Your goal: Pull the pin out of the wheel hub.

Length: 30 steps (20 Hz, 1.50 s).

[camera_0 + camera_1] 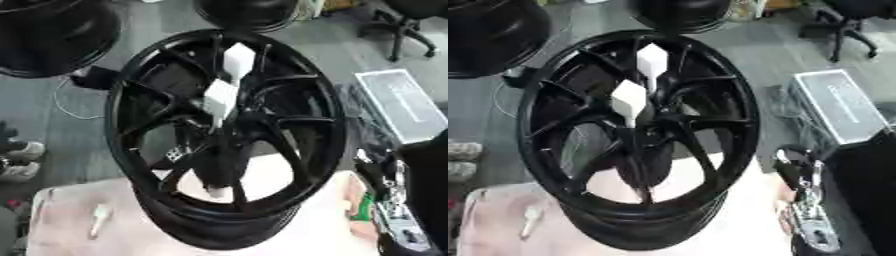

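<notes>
The job looks not yet done: two white pins sit in the middle of the black wheel hub on the table, untouched, and the right hand (fingers too unclear to tell) waits well apart.

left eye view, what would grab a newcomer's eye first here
The big black wheel hub fills the middle, standing tilted on a pale table. Two white blocks stand out against its dark spokes, near the centre and just above. At the lower right edge a black and silver robot arm comes in beside the wheel, its hand not clearly made out.
</notes>
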Available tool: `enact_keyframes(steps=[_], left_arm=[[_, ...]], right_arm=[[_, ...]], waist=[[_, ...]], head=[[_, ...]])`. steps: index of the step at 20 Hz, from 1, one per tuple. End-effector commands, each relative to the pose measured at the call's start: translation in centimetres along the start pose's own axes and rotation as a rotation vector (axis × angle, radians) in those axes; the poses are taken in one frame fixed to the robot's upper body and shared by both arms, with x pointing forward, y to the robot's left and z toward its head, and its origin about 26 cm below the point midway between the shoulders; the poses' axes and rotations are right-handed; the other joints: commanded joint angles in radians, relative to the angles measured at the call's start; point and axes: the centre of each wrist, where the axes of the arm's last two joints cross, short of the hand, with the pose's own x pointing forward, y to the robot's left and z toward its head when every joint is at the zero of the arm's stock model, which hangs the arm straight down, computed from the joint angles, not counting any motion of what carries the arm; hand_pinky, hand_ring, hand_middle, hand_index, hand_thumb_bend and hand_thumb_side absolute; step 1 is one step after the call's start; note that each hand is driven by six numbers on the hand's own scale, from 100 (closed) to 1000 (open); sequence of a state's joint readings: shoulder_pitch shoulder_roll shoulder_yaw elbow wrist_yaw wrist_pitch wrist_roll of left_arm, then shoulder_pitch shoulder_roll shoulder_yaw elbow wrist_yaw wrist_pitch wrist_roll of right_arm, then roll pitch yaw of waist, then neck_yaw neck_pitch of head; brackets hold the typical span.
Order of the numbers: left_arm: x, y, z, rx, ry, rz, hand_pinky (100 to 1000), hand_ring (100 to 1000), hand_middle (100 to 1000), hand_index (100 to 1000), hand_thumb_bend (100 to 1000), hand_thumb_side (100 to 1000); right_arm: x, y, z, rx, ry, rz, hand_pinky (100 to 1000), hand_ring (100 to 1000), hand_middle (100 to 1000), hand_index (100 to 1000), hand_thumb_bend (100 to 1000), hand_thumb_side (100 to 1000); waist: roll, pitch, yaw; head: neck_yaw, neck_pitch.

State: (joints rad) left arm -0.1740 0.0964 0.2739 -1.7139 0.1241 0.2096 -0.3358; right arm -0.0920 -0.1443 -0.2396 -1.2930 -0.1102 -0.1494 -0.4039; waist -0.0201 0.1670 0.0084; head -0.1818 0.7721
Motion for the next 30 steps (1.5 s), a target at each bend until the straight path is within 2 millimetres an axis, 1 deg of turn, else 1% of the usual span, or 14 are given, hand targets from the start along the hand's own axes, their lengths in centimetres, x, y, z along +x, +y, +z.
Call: enact_keyframes(steps=[1,3,5,8,10,11,12,14,17,20,21,22,26,30], left_arm=[[1.2,0.3,-0.1,-0.007,-0.034,-0.029,568,668,678,775,230,1000],[1.6,0.5,-0.2,-0.007,-0.047,-0.044,567,670,678,776,227,1000],[2.5,1.0,-0.5,-0.017,-0.074,-0.075,566,673,679,777,216,1000],[5.4,1.5,-1.4,-0.047,-0.166,-0.164,563,677,683,779,195,999],[7.8,1.6,-2.0,-0.070,-0.245,-0.232,563,676,686,781,186,978],[8.9,1.6,-2.3,-0.082,-0.282,-0.265,563,673,692,783,175,949],[10.2,1.3,-2.7,-0.099,-0.327,-0.305,563,673,693,784,174,946],[12.8,0.6,-3.2,-0.143,-0.414,-0.391,566,664,705,791,165,900],[16.4,-1.2,-3.9,-0.242,-0.535,-0.540,571,652,716,801,148,851],[18.5,-2.4,-5.1,-0.354,-0.583,-0.697,580,637,730,807,141,813],[19.1,-2.7,-5.6,-0.391,-0.592,-0.751,580,637,730,807,141,813],[19.7,-3.0,-6.0,-0.428,-0.600,-0.806,587,627,736,811,163,804],[22.4,-4.4,-7.1,-0.583,-0.634,-1.042,590,606,743,817,191,752],[24.6,-5.3,-8.1,-0.740,-0.640,-1.198,588,595,748,821,226,738]], right_arm=[[0.7,0.0,-0.5,0.005,-0.025,-0.002,406,427,681,597,100,100],[0.7,0.0,-0.5,0.006,-0.025,-0.001,405,427,681,602,100,100],[0.7,-0.2,-0.5,0.001,-0.025,0.001,405,427,681,607,100,100],[0.8,-0.4,-0.6,-0.002,-0.027,0.006,405,427,681,612,100,100],[0.7,-0.6,-0.6,-0.006,-0.027,0.012,405,426,681,614,100,100],[0.7,-0.7,-0.6,-0.007,-0.026,0.015,405,426,681,616,100,100],[0.7,-0.8,-0.6,-0.008,-0.027,0.019,405,426,681,616,100,100],[0.6,-1.0,-0.6,-0.009,-0.027,0.027,405,426,681,619,100,100],[0.5,-1.4,-0.6,-0.009,-0.023,0.041,406,426,681,621,100,100],[0.4,-1.6,-0.5,-0.003,-0.020,0.053,405,426,681,623,100,100],[0.3,-1.7,-0.5,-0.001,-0.020,0.056,405,426,681,623,100,100],[0.3,-1.7,-0.5,0.001,-0.019,0.060,405,426,681,624,100,100],[0.2,-1.8,-0.4,0.020,-0.016,0.075,405,426,681,626,100,100],[0.3,-1.8,-0.5,0.032,-0.018,0.083,405,425,681,627,100,100]], waist=[[0.000,-0.016,0.000],[0.001,-0.017,-0.001],[0.003,-0.017,-0.001],[0.011,-0.018,-0.001],[0.018,-0.021,-0.001],[0.022,-0.024,-0.002],[0.025,-0.026,-0.003],[0.032,-0.032,-0.006],[0.043,-0.043,-0.012],[0.051,-0.054,-0.018],[0.053,-0.056,-0.019],[0.055,-0.059,-0.022],[0.066,-0.067,-0.039],[0.072,-0.068,-0.055]], head=[[-0.001,-0.002],[0.000,-0.002],[-0.001,-0.002],[-0.001,-0.002],[-0.003,-0.002],[-0.005,-0.002],[-0.007,-0.002],[-0.009,-0.002],[-0.007,-0.002],[-0.004,-0.002],[-0.003,-0.002],[0.000,-0.002],[0.018,-0.002],[0.026,-0.002]])
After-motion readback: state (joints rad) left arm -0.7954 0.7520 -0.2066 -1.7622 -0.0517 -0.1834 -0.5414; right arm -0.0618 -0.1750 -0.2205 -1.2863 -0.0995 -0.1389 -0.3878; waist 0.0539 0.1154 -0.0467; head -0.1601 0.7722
